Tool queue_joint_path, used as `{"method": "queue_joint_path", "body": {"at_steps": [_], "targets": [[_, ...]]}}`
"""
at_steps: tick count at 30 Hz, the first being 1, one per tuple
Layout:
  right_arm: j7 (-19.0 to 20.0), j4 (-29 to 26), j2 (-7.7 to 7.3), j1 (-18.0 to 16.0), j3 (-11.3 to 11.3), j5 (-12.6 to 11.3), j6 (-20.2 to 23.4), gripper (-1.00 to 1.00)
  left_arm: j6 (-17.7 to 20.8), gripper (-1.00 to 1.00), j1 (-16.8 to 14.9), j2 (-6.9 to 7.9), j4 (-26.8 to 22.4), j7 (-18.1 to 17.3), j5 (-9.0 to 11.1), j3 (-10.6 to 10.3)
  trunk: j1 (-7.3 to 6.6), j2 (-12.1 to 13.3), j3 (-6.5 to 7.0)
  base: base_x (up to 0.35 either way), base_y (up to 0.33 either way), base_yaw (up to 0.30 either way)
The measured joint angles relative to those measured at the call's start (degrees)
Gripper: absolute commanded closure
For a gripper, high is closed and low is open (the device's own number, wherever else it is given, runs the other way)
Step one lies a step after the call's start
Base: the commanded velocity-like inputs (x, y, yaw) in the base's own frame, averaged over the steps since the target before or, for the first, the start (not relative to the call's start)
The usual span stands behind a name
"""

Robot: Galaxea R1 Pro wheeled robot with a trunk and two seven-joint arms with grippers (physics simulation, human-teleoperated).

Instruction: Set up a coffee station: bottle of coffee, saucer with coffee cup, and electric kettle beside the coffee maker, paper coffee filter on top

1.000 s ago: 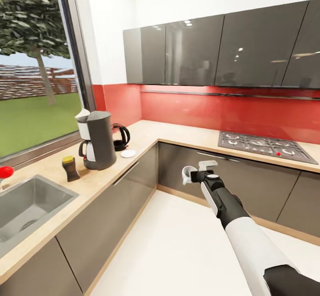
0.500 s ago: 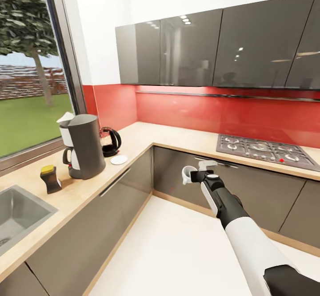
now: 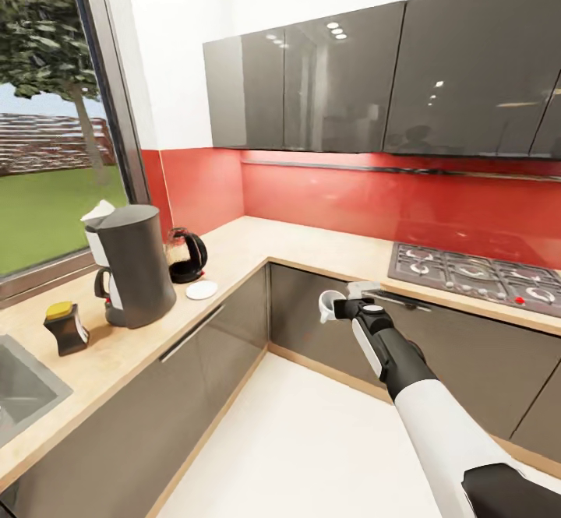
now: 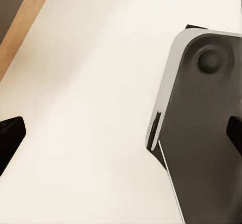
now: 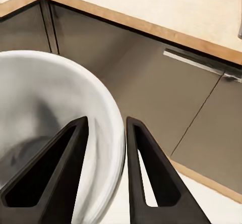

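white coffee cup (image 3: pixel 330 304) still in right gripper (image 3: pixel 343 305) jaws — view swung right

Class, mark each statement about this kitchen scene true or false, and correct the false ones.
1. The right gripper holds the coffee cup, one of its fingers inside the rim. True.
2. The saucer already carries the cup. False: it lies bare on the kitchen countertop.
3. The electric kettle stands beside the coffee maker. True.
4. The bottle of coffee sits on the hob. False: it stands on the countertop, on the coffee maker's other side from the kettle.
5. The left gripper grips the saucer. False: its fingers are apart with nothing between them.
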Motion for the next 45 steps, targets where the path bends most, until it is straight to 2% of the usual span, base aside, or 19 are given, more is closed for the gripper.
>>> {"method": "queue_joint_path", "body": {"at_steps": [11,35,45], "targets": [[0.0,0.1,0.17,0.0,0.0,-0.1,0.1,1.0,0.0,-1.0,0.0,0.01,0.0,0.0,0.0,0.0,0.01,0.0,0.0,0.251,-0.036,0.276],[0.0,0.2,0.26,0.0,0.0,-0.1,0.1,1.0,0.0,-1.0,0.0,-0.08,0.1,0.0,-0.1,0.0,0.02,0.0,0.0,0.023,-0.002,0.278],[0.0,0.2,0.27,0.0,0.0,-0.1,0.1,1.0,0.0,-1.0,0.0,-0.1,0.1,0.0,-0.1,0.0,0.01,0.0,0.0,0.171,-0.162,0.277]]}}
